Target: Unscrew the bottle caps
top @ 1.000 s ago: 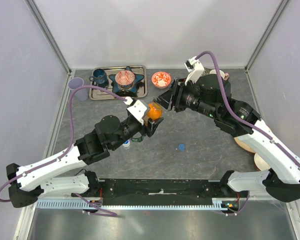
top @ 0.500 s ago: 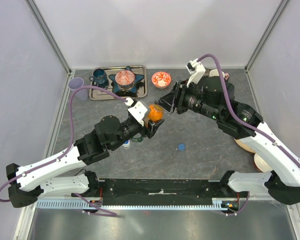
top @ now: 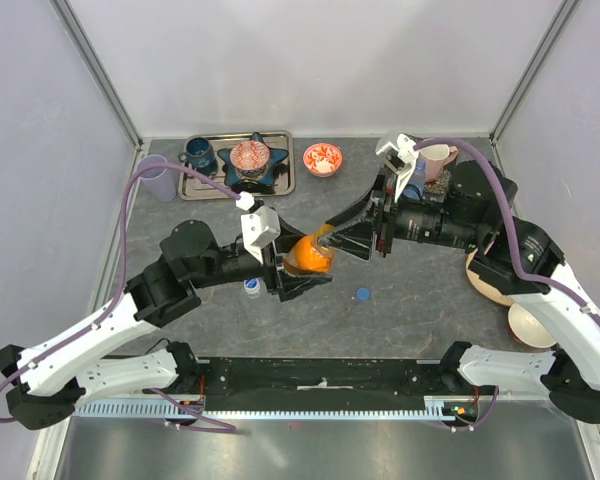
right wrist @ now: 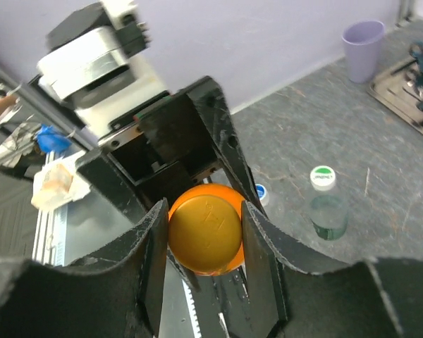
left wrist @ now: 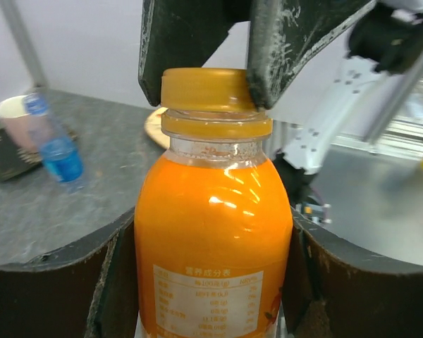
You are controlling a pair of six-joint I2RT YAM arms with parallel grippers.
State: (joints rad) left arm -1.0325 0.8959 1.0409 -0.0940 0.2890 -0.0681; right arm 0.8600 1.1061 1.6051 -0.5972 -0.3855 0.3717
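Note:
My left gripper (top: 305, 262) is shut on the orange bottle (top: 308, 255) and holds it above the table, tilted toward the right arm. In the left wrist view the bottle (left wrist: 213, 232) sits between the two pads. My right gripper (top: 332, 240) is shut on the orange cap (right wrist: 204, 229), with a finger on each side; the cap (left wrist: 208, 88) is still on the neck. A loose blue cap (top: 363, 294) lies on the table. A clear bottle with a white-and-blue cap (top: 251, 288) and one with a white-and-green cap (right wrist: 323, 201) stand under the left arm. The blue bottle (top: 417, 180) stands at the back right.
A metal tray (top: 280, 185) with a dark mug and a bowl on a star plate is at the back left. A lilac cup (top: 155, 178) stands left of it. A red patterned bowl (top: 322, 158) and a pink mug (top: 435, 157) are at the back. Plates (top: 485, 285) lie at the right.
The left gripper has carried the orange bottle nearer and tipped it toward the right arm. The right gripper has followed it and now grips the cap.

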